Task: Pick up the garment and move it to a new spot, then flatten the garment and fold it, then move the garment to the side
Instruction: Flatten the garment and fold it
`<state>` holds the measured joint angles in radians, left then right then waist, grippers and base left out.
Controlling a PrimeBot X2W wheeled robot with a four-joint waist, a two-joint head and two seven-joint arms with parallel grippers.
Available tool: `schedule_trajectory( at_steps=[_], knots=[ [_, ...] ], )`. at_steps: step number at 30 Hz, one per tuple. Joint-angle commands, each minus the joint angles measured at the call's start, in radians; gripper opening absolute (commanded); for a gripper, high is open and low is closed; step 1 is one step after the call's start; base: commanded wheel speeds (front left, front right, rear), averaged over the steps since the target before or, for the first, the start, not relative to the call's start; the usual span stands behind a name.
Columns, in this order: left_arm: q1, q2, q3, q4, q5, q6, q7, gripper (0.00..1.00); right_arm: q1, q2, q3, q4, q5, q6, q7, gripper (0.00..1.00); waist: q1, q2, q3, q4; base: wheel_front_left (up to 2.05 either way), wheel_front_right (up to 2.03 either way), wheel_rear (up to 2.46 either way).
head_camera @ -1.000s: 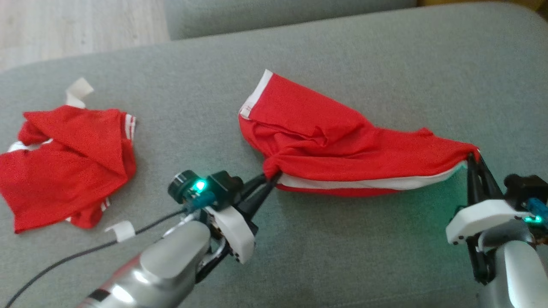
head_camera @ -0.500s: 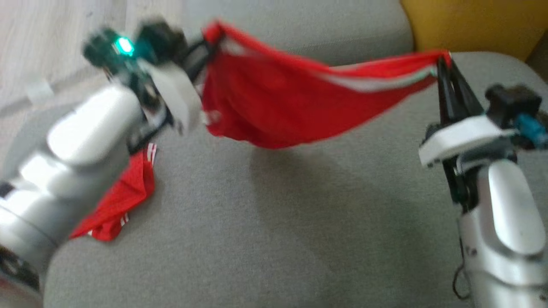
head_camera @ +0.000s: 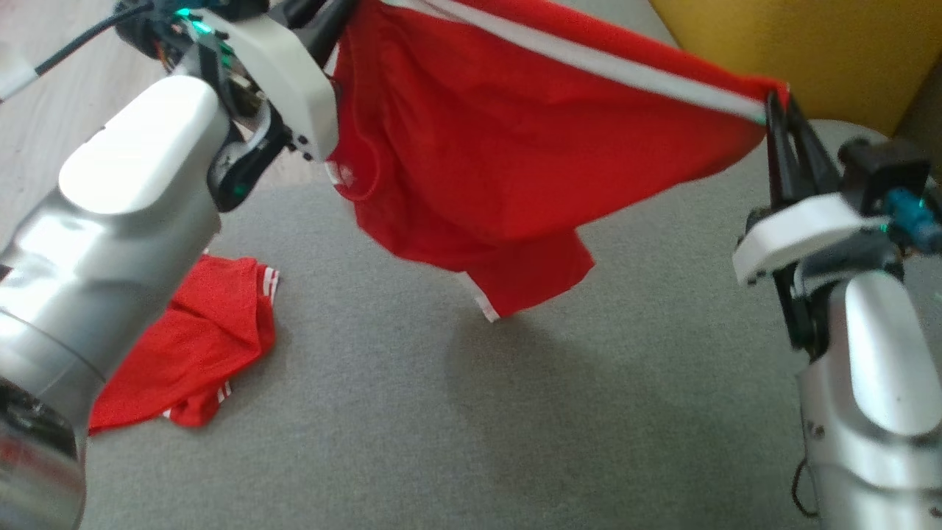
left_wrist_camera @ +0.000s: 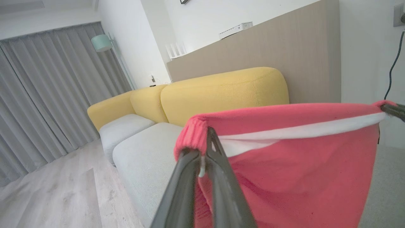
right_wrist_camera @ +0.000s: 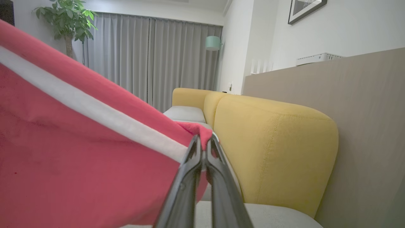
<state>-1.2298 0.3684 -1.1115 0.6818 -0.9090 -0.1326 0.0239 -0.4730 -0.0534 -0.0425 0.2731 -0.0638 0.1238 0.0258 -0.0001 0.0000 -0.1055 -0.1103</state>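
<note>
Now the left pincer (left_wrist_camera: 205,144) and right pincer (right_wrist_camera: 202,145), each clamping one end, are hoisting the garment (head_camera: 515,147) clear of the sofa seat (head_camera: 441,427), starting its relocation.

Left pincer (left_wrist_camera: 205,136) raised, clamped tight; right pincer (right_wrist_camera: 202,141) raised, clamped tight.

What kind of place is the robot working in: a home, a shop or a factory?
Most likely the living room of a home. A sofa with yellow backrests and grey seat cushions stands along a wall, long grey curtains hang at the far end, and a potted plant stands beside them.
</note>
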Motion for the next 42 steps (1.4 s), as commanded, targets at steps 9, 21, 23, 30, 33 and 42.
schedule_trajectory(
  at_steps=[9,21,23,30,33,42],
  knots=[
    [0.050,0.042,0.045,-0.062,-0.169,0.002,0.069,0.00,0.007,-0.010,0.015,-0.063,-0.029,0.007,0.053,0.00,0.0001,0.0000,0.008,0.027,0.00,0.00,0.00],
    [0.051,0.116,0.134,-0.100,-0.259,0.069,0.091,0.00,-0.248,-0.111,0.136,0.031,0.013,0.007,0.143,0.00,0.0001,0.0000,0.237,0.009,0.00,0.00,0.00],
    [-0.023,0.117,0.155,-0.074,-0.240,0.080,0.073,0.00,-0.361,-0.108,0.157,0.078,0.016,0.007,0.141,0.00,0.0001,0.0000,0.302,-0.004,0.00,0.00,0.00],
    [-0.301,0.076,0.218,0.080,-0.142,0.101,-0.083,0.00,-0.745,-0.052,0.023,0.321,-0.097,0.007,-0.037,0.00,0.0001,0.0000,0.430,-0.036,0.00,0.00,0.00],
    [-0.349,0.038,0.234,0.142,-0.128,0.087,-0.166,0.00,-0.812,-0.024,-0.047,0.419,-0.166,0.007,-0.119,0.00,0.0001,0.0000,0.442,-0.037,0.00,0.00,0.00],
    [-0.149,-0.074,0.147,0.218,-0.165,0.006,-0.199,0.00,-0.694,-0.020,-0.028,0.729,-0.288,0.007,-0.166,0.00,0.0001,0.0000,0.426,-0.023,0.00,0.00,0.00]
  ],
)
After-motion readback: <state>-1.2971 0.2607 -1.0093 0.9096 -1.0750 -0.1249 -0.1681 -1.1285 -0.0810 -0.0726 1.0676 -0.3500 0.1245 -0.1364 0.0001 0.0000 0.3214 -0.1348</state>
